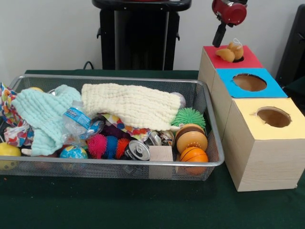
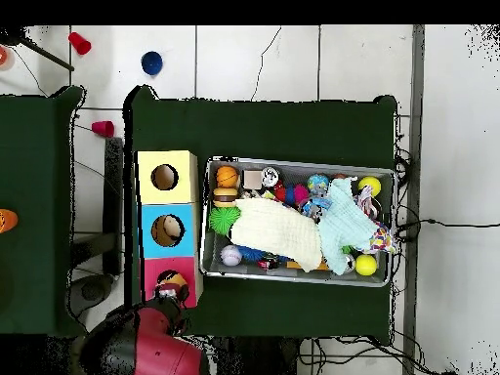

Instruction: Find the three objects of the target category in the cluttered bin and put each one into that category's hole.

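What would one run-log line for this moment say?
arm: above red box | gripper: state unclear | toy: on red hole | bin: cluttered | blue hole, yellow hole: open

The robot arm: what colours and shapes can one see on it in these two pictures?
In the front view only the arm's end shows: a rounded, glossy red housing with a slim black part hanging below it. From overhead it is a bulky rounded red shell with black sections. No cables or markings are discernible on it.
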Available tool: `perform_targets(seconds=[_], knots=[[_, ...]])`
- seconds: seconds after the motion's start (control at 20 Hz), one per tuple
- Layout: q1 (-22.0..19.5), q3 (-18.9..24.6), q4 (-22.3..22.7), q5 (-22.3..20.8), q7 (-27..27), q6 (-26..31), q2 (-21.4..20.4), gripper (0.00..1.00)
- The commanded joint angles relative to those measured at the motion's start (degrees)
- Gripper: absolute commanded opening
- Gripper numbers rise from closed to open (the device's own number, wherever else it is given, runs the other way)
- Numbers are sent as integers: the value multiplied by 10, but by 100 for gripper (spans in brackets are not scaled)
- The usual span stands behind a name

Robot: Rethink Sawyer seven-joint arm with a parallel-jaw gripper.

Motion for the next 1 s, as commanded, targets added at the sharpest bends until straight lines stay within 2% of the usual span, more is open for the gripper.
perform_targets(seconds=[0.05, 0.4, 0.7, 0.85, 1.0], knots=[[-30, 49, -6, 3, 56, 45, -3, 0], [12, 17, -35, 0, 86, 109, -29, 0], [30, -3, -77, 3, 105, 145, -15, 0], [37, -8, -93, 10, 117, 149, 3, 0], [27, 10, -83, 22, 113, 108, 27, 0]])
